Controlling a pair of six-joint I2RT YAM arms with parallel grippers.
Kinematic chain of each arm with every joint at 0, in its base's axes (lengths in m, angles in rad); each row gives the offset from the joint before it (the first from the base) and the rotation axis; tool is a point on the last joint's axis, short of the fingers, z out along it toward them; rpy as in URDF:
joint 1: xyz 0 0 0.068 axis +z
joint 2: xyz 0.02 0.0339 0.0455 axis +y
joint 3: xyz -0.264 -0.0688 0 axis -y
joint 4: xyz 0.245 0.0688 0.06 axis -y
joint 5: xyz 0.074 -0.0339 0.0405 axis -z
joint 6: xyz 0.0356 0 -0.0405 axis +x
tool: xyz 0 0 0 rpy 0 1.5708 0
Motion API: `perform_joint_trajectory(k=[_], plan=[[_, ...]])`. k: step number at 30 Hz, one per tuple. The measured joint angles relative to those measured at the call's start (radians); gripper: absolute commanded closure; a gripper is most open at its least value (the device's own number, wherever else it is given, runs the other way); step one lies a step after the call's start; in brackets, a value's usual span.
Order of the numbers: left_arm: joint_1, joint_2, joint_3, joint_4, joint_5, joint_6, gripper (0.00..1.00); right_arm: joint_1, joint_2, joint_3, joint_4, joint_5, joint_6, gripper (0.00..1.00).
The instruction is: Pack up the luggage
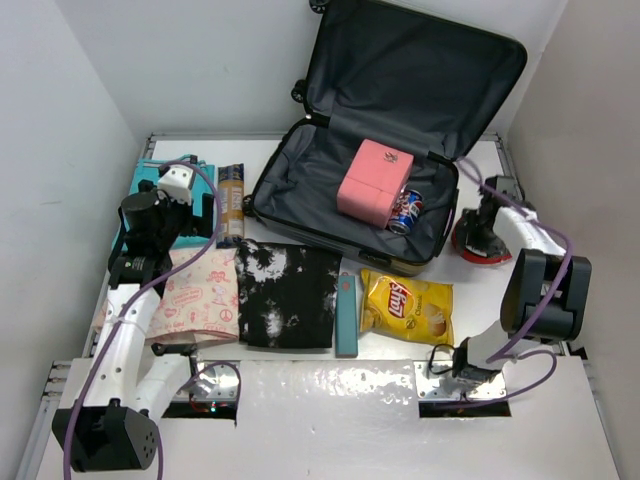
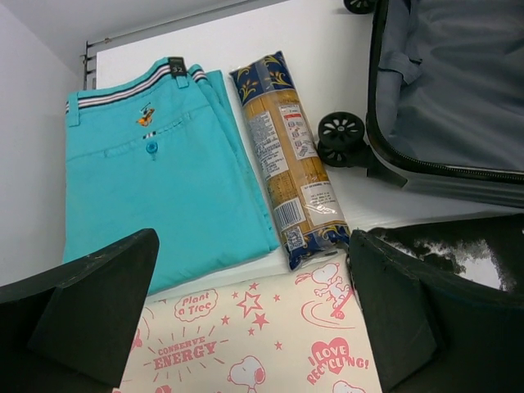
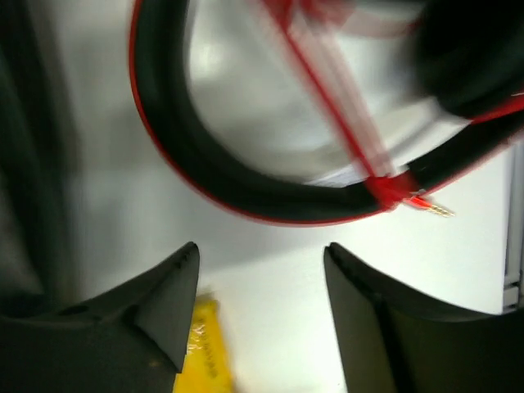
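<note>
Open luggage point(image 1: 420, 80) at the back centre of the table point(image 1: 560, 420), its lid leaning on the rear wall. The lower shell holds a pink box point(image 1: 375, 182) with a soda can point(image 1: 405, 212) touching its right side. In front of the case lie, from left to right, a pink-printed cartoon bag point(image 1: 200, 295), a black-and-white mottled garment point(image 1: 288, 295), a slim teal case point(image 1: 346, 315) and a yellow crisp packet point(image 1: 405, 308). Turquoise shorts point(image 2: 155, 188) and a pasta packet point(image 2: 286, 164) lie side by side at the far left, the packet just beside the case's wheel point(image 2: 340, 131). We see the left gripper point(image 2: 252, 246) spread to its widest above the far edge of the cartoon bag, with nothing held or touched. At the right of the case, the right gripper point(image 3: 258, 270) hangs over bare table with its jaws partly apart and nothing between them. Just beyond its fingertips point(image 3: 176, 278) lies a black, red-edged looped object point(image 3: 213, 184). That view is blurred, but we can tell that the object is a pair of headphones.
</note>
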Motion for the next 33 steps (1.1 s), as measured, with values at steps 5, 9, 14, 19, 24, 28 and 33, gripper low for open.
perform_joint_trajectory(k=[5,9,14,19,24,28,33], plan=[[0.0,0.0,-0.001,0.002,-0.002,0.001,0.0,0.006,-0.008,-0.118,0.072,-0.066,-0.225,0.29],[0.0,0.0,-0.001,0.002,-0.009,0.002,0.0,0.006,0.001,-0.105,0.114,-0.105,-0.396,0.32],[0.0,0.0,-0.001,0.002,-0.019,0.006,0.0,0.006,0.069,-0.048,0.108,-0.123,-0.548,0.32],[0.0,0.0,-0.001,0.002,-0.026,0.008,0.0,0.006,0.053,-0.088,0.156,-0.178,-0.693,0.32],[0.0,0.018,0.01,-0.01,-0.029,0.015,0.0,0.001,0.089,-0.097,0.218,-0.232,-0.753,0.37],[0.0,0.039,0.039,-0.027,-0.04,0.027,0.0,-0.016,0.148,-0.084,0.239,-0.266,-0.775,0.56],[0.0,0.042,0.067,-0.037,-0.047,0.031,0.0,-0.023,0.167,-0.088,0.262,-0.307,-0.784,0.65]])
